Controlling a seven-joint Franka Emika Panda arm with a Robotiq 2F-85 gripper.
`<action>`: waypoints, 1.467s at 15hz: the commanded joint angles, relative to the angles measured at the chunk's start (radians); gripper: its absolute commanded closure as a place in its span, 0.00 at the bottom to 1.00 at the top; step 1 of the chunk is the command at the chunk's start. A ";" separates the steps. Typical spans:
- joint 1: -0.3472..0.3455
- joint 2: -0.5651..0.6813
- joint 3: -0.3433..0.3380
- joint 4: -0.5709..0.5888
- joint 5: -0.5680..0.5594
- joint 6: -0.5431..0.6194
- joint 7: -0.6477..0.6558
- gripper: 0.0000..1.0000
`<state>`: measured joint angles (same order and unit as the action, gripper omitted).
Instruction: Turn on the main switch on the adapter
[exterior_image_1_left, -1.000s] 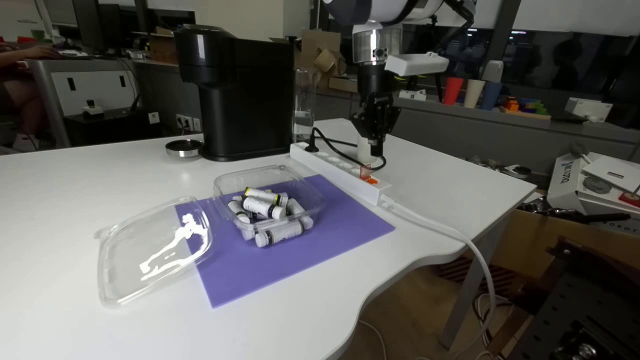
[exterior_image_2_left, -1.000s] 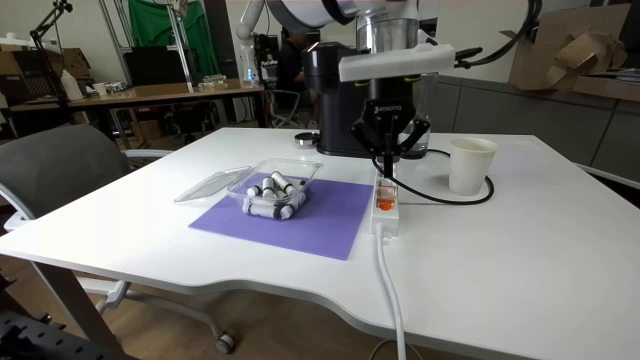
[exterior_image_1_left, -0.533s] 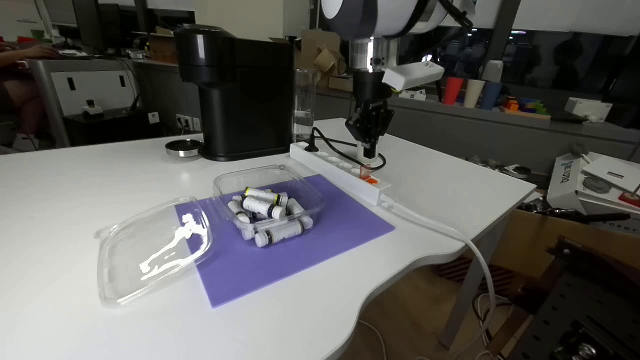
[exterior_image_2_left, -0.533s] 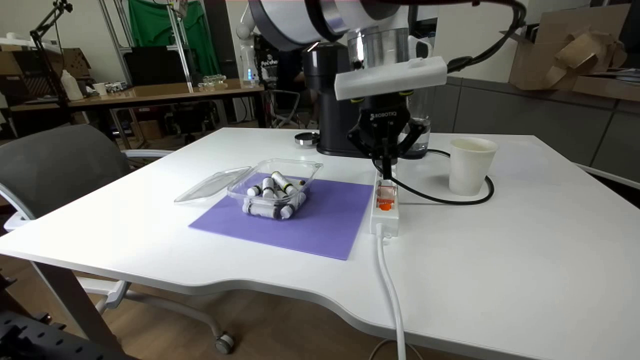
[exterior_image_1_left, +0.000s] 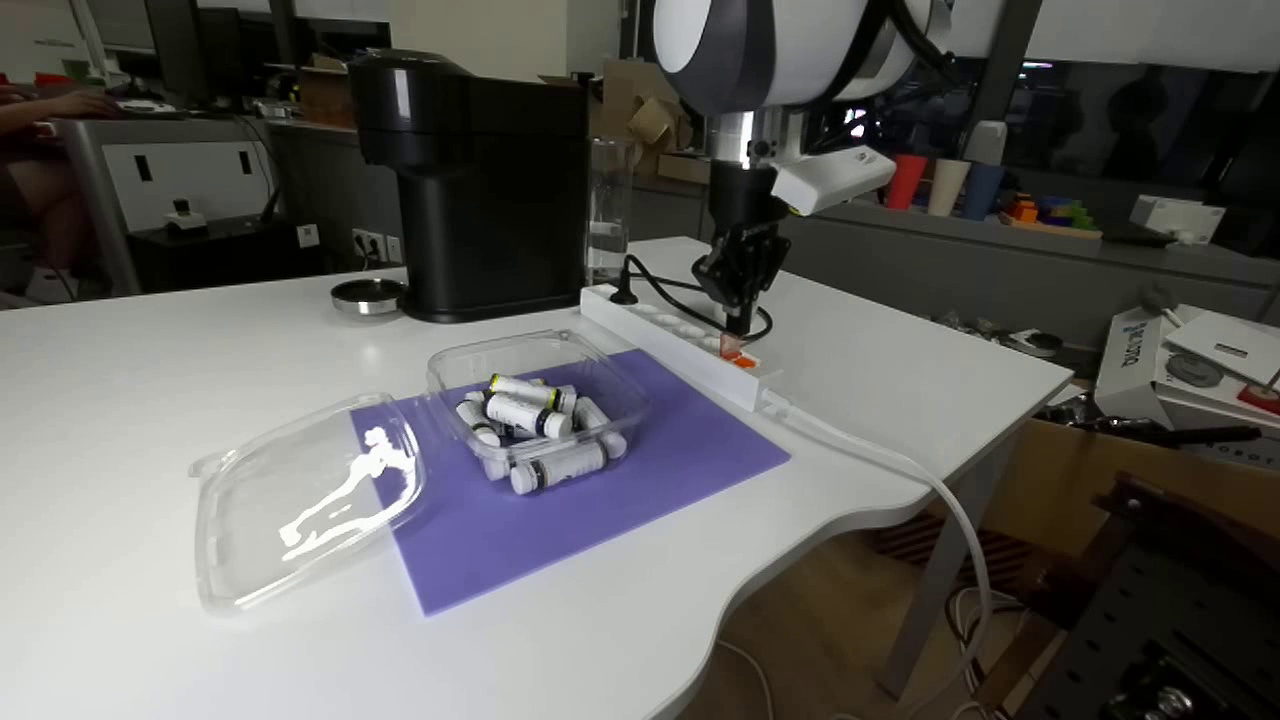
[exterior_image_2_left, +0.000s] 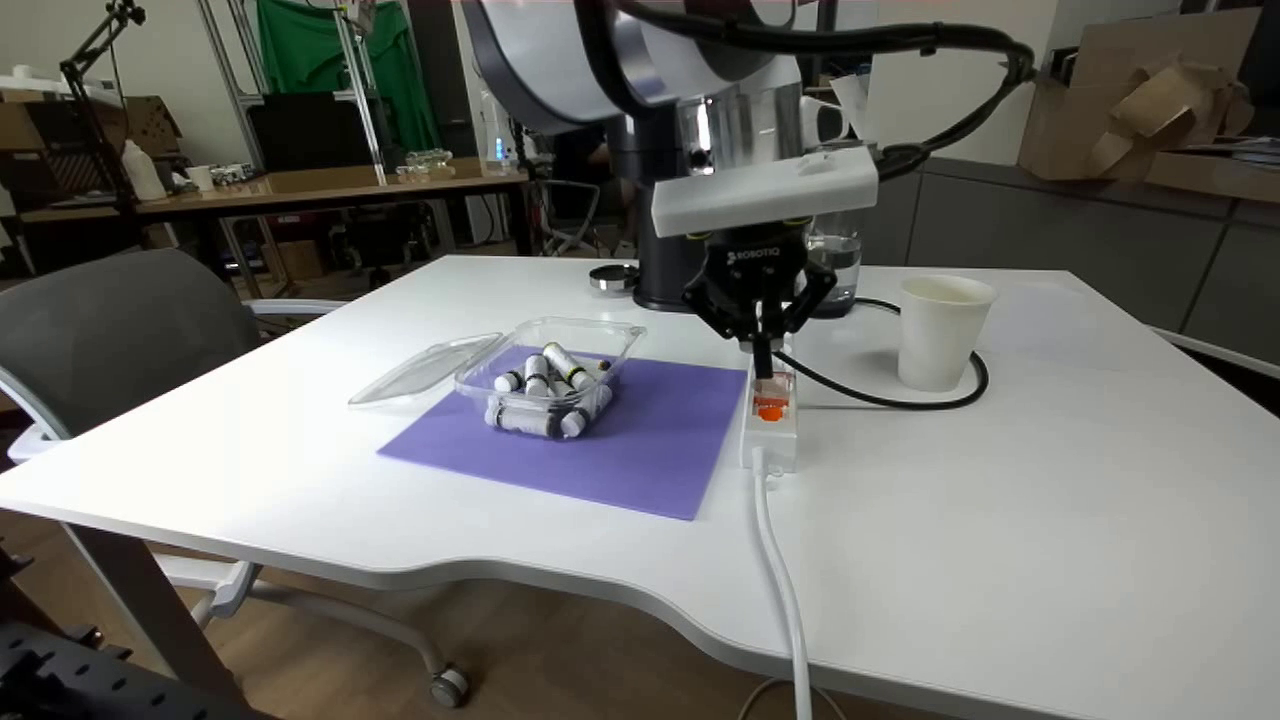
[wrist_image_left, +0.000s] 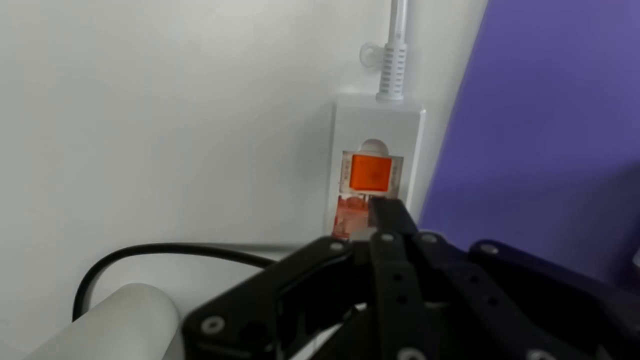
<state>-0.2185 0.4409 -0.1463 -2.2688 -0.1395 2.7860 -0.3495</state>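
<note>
Orange in colour, the main switch (wrist_image_left: 370, 172) is set into the corded end of the white power strip (wrist_image_left: 380, 120), its translucent reddish cover (wrist_image_left: 351, 215) raised. The end effector (exterior_image_2_left: 763, 368) points downward over the strip, fingers fully together and holding nothing; its tips lie just beside the cover, contact being impossible to tell. A white cord (wrist_image_left: 397, 30) leaves the strip across the desk (exterior_image_2_left: 1000, 520). To one side lies a purple mat (exterior_image_1_left: 620, 510) carrying a clear plastic container (exterior_image_1_left: 615, 380) of white vials (exterior_image_1_left: 527, 413); to the other stands a paper cup (exterior_image_2_left: 942, 335).
</note>
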 joint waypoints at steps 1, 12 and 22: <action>-0.002 -0.021 -0.007 -0.035 -0.013 0.018 0.038 1.00; -0.042 0.008 0.007 -0.014 0.014 -0.008 0.022 1.00; -0.096 0.065 0.062 0.047 0.049 -0.035 -0.029 1.00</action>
<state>-0.2848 0.4848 -0.1119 -2.2673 -0.1111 2.7841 -0.3551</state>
